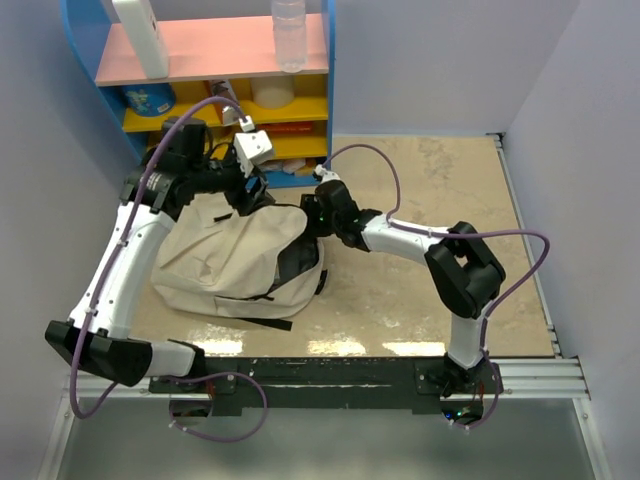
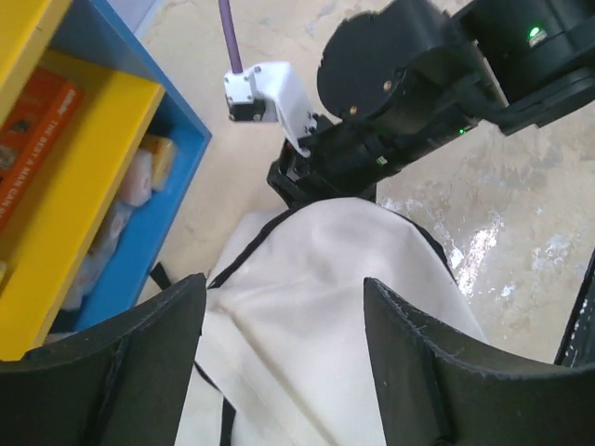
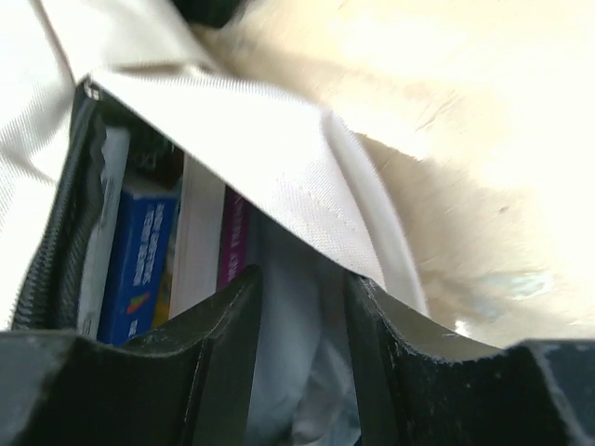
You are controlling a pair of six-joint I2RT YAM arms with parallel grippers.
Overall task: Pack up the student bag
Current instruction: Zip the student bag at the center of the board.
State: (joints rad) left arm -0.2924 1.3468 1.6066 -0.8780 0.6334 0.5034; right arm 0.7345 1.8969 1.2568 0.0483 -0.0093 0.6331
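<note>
The student bag (image 1: 225,262) lies flat on the counter (image 1: 430,180), a bit left of the middle. Its long side runs from about 8 o'clock to 2 o'clock in the top view. The open mouth is at the 2 o'clock end.

The right gripper (image 1: 318,207) is right at that mouth. Its fingers are part way apart. Some bag cloth sits in the gap, but it does not look squeezed. Its own camera looks under the lifted edge, and books (image 3: 139,260) stand inside the bag.

The left gripper (image 1: 250,188) hangs just over the bag's far edge, at about 12 o'clock of the bag, close to the blue shelf (image 1: 329,90). Its fingers are spread wide and hold nothing. The cream cloth lies below them.

Both grippers are near the mouth, but the right one is nearer. The bag's mouth lies toward 6 o'clock from the right gripper, so a move into the bag probably has to go that way.
</note>
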